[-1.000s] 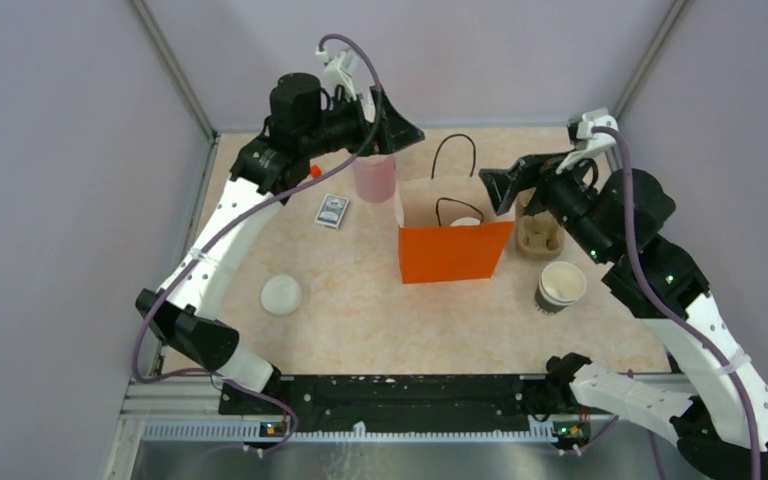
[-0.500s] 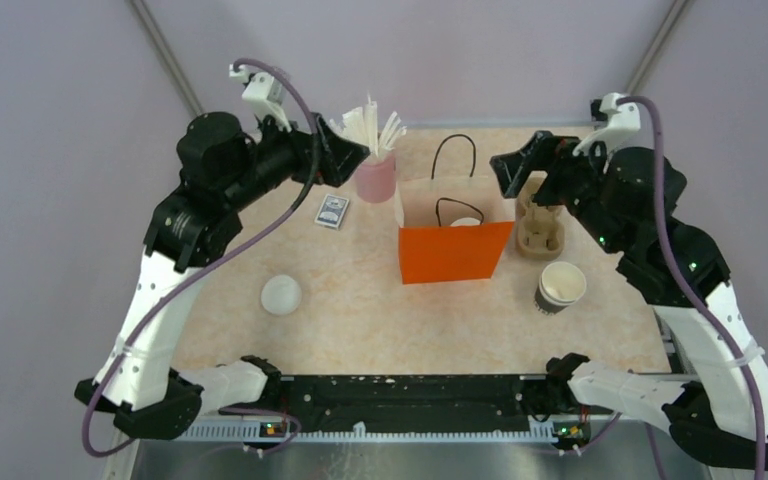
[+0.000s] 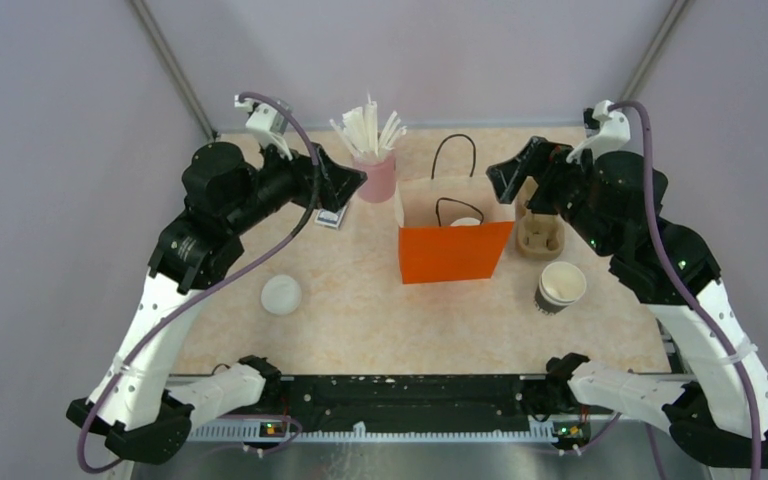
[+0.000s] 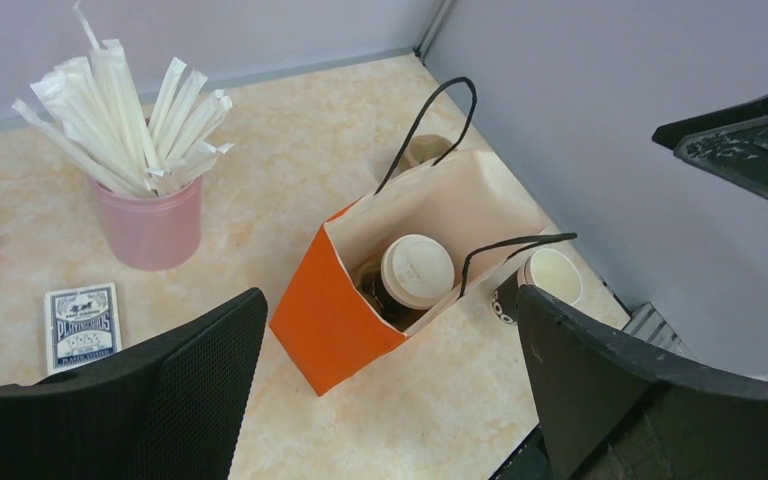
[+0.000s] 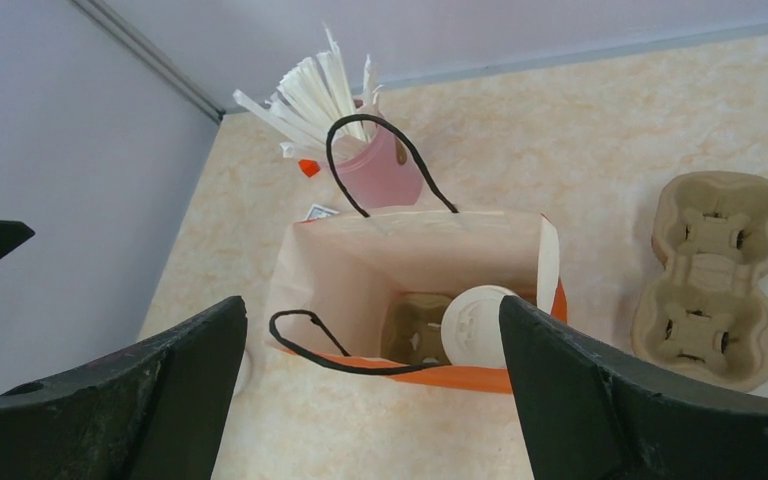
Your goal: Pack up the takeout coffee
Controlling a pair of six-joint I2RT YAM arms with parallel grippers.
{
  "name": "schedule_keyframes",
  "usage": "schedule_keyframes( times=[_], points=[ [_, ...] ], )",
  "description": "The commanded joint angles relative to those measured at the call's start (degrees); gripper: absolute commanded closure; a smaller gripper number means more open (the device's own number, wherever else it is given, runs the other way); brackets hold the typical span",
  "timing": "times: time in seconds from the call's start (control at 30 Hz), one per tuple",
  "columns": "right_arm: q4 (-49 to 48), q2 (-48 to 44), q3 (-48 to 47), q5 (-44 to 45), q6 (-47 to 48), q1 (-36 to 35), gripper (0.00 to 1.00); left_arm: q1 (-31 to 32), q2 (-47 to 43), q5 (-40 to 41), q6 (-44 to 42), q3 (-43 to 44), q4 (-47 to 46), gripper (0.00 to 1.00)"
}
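The takeout coffee [image 4: 417, 270] stands upright inside the orange bag [image 3: 455, 255], lid up against spills. Your left fingers [image 4: 190, 380], at the bag's 10 o'clock, and right fingers [image 5: 600, 400], at 1 o'clock, gape empty.

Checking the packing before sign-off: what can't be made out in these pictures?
- The takeout coffee below its lid: top external view, hidden by the orange bag walls.
- The tan piece beside it inside the bag: top external view, hidden by the bag's front wall.
- The card box print: too small in top external view.
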State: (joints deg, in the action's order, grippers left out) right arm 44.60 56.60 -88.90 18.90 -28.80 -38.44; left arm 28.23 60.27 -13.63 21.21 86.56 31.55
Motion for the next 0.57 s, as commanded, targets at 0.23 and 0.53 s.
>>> schedule_keyframes(
  times=[0.23, 0.53],
  points=[
    [-2.5, -1.8, 1.5, 0.6, -0.4, 0.5, 0.06, 0.0, -4.9, 0.4, -1.0, -4.4, -2.7, 0.01],
    [-3.0, -2.4, 2.6, -0.6, -0.9, 0.5, 0.06, 0.0, -5.6, 0.6, -0.6, -4.7, -3.0, 0.01]
  ],
)
